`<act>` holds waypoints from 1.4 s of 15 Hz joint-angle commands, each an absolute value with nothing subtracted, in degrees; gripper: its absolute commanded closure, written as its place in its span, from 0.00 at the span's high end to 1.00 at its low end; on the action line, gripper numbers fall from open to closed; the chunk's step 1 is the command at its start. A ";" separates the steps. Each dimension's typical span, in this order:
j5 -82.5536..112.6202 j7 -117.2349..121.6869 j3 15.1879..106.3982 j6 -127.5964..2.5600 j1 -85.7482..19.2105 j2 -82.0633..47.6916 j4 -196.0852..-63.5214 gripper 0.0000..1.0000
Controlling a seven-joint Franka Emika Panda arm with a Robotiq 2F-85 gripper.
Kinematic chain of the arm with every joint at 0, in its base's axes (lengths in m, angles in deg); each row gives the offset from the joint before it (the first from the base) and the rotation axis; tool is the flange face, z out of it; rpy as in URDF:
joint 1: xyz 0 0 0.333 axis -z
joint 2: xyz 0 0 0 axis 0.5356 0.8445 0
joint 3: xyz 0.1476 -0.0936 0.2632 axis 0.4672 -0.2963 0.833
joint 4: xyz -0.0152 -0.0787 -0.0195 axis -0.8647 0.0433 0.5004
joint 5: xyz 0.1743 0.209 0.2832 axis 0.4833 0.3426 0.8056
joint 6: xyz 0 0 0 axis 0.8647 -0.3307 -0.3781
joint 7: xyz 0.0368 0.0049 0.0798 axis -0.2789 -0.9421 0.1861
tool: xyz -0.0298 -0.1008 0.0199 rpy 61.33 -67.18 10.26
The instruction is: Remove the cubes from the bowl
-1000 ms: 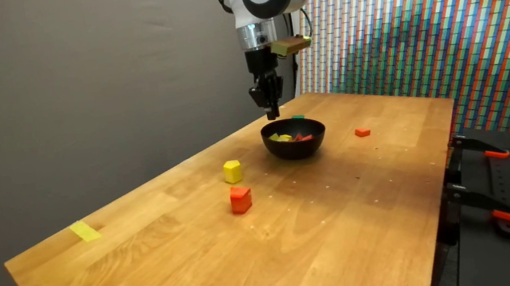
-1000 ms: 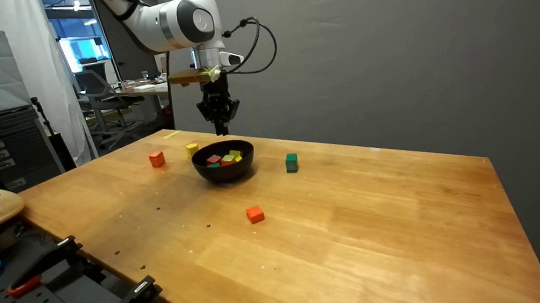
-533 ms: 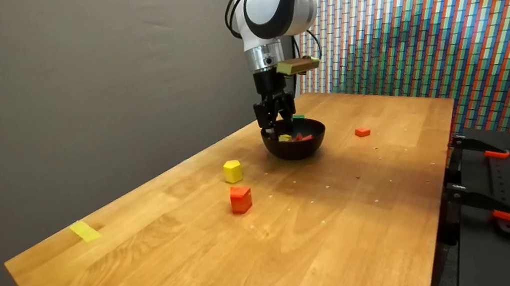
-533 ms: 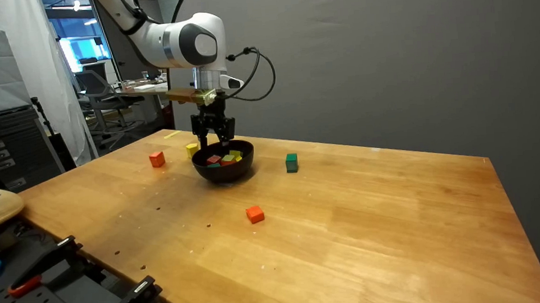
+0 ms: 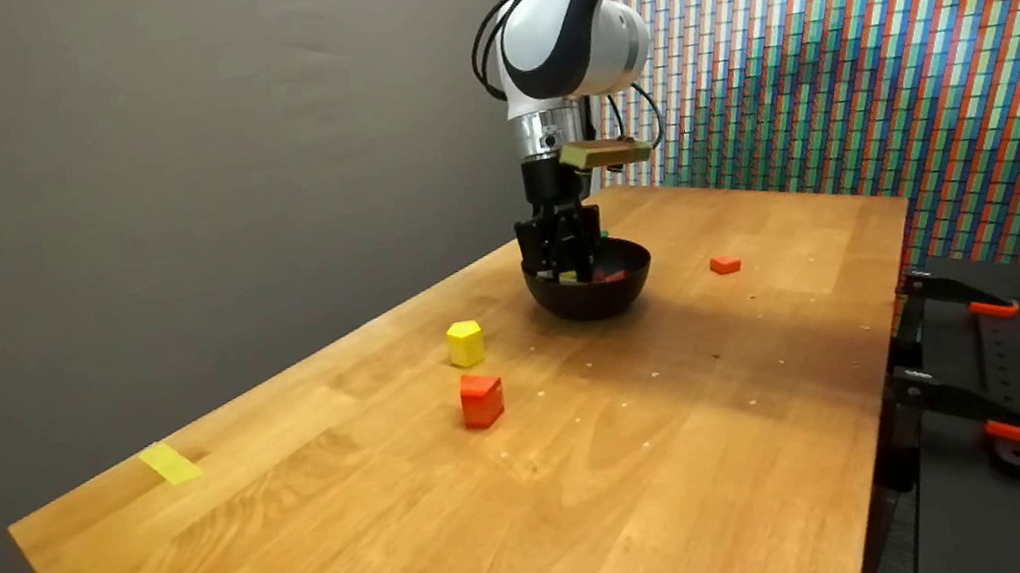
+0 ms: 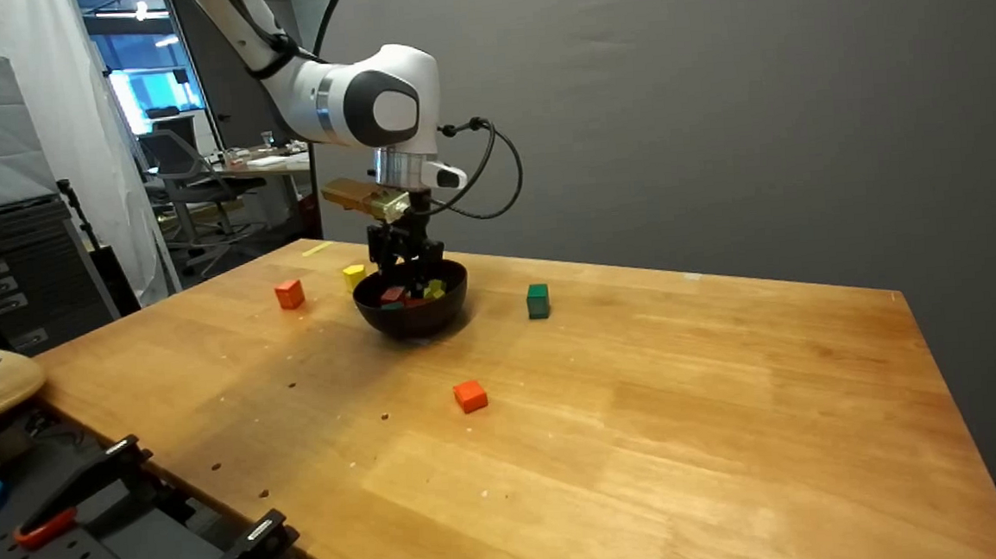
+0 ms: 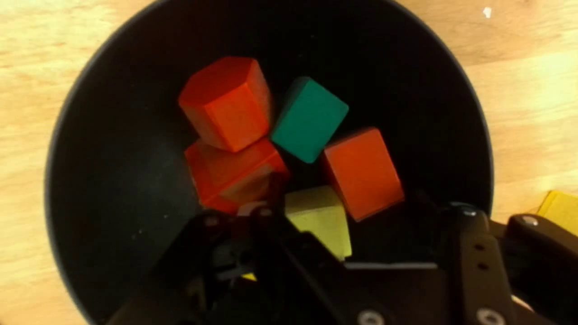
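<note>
Wooden tabletop point(image 6: 689, 441), light brown, scattered with pale specks point(image 5: 753, 402). Resting directly on it: black bowl point(image 6: 412, 324), upright; yellow prism block point(image 5: 465, 344) and red block point(image 5: 483, 401), near each other; green block point(image 6: 537, 301) and orange block point(image 6: 471, 396), each apart from the bowl; yellow tape strip point(image 5: 170, 463), flat, close to one edge.

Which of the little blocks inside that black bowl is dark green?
The dark green block in the bowl, between two orange-red blocks in the wrist view. Inside, only orange-red and yellowish blocks show besides it.
</note>
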State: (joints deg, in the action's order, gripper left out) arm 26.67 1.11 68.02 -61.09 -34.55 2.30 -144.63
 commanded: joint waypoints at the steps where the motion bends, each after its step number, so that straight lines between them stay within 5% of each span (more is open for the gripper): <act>1: 29.03 -0.46 69.39 -63.12 -33.26 2.08 -145.84 0.54; 5: 28.87 -0.49 69.65 -62.42 -33.58 2.55 -145.86 0.64; 8: 28.82 -0.59 69.77 -62.36 -33.46 1.15 -146.60 0.58; 9: 28.62 -0.75 69.71 -62.18 -33.43 0.04 -147.09 0.34; 13: 27.62 0.42 68.87 -62.64 -34.16 -3.60 -148.66 0.10; 21: 29.54 -3.69 71.10 -65.04 -33.78 -11.90 -153.81 0.14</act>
State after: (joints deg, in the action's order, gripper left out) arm 27.92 -0.09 69.34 -63.06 -34.17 -6.66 -149.60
